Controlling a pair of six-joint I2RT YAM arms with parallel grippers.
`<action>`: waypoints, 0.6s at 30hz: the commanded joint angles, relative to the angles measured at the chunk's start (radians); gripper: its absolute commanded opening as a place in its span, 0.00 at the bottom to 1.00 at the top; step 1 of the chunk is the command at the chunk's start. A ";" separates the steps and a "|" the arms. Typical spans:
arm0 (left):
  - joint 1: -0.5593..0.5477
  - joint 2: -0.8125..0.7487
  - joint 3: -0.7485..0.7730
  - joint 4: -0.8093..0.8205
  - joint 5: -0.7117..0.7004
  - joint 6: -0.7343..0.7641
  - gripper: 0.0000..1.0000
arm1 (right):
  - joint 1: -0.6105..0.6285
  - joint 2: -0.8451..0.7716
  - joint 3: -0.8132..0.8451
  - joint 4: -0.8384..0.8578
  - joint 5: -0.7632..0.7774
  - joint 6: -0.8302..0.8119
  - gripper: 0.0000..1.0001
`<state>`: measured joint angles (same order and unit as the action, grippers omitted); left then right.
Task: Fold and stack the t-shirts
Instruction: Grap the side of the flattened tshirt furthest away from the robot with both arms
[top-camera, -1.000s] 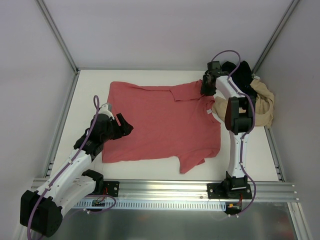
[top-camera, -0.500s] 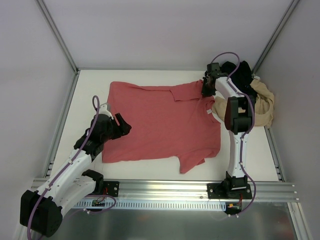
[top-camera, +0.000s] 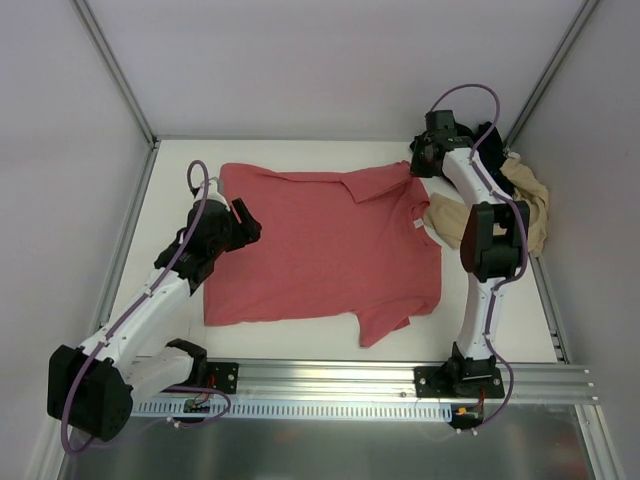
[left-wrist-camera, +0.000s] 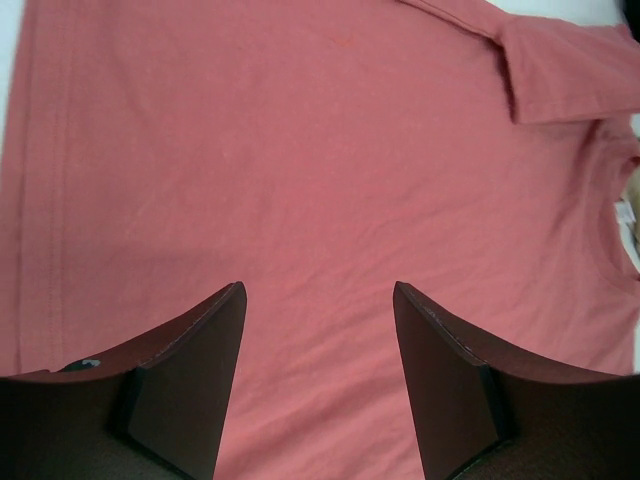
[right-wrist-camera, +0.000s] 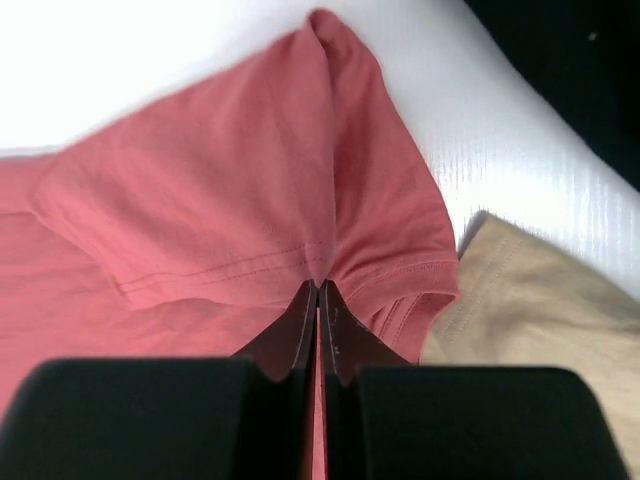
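Observation:
The coral-red t-shirt (top-camera: 320, 245) lies spread flat on the white table, collar toward the right. My right gripper (top-camera: 418, 166) is shut on its far-right sleeve (right-wrist-camera: 300, 210), pinching a fold of cloth and lifting it. My left gripper (top-camera: 243, 222) is open and empty, hovering over the shirt's left part (left-wrist-camera: 300, 180). The beige t-shirt (top-camera: 510, 215) lies crumpled at the right, also in the right wrist view (right-wrist-camera: 540, 300). The black t-shirt (top-camera: 485, 140) is bunched in the far right corner, partly behind my right arm.
White enclosure walls with metal posts (top-camera: 110, 65) surround the table. A metal rail (top-camera: 330, 375) runs along the near edge, holding both arm bases. Bare white table (top-camera: 300, 150) shows beyond the shirt's far edge.
My right gripper has moved up, pulling the sleeve with it. My left gripper has moved toward the far side over the shirt's left part.

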<state>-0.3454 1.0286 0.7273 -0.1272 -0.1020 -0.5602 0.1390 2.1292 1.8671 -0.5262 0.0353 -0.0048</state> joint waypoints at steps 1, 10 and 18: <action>0.017 0.027 0.020 0.057 -0.117 0.026 0.62 | -0.007 -0.060 -0.016 0.022 -0.018 0.005 0.01; 0.253 0.444 0.340 0.159 0.002 0.032 0.61 | -0.009 -0.060 -0.032 0.028 -0.029 0.040 0.00; 0.376 0.893 0.791 0.083 0.269 0.219 0.56 | -0.009 -0.049 -0.034 0.037 -0.098 0.075 0.00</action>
<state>-0.0132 1.8427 1.3857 -0.0002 0.0010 -0.4507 0.1352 2.1113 1.8339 -0.5053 -0.0296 0.0433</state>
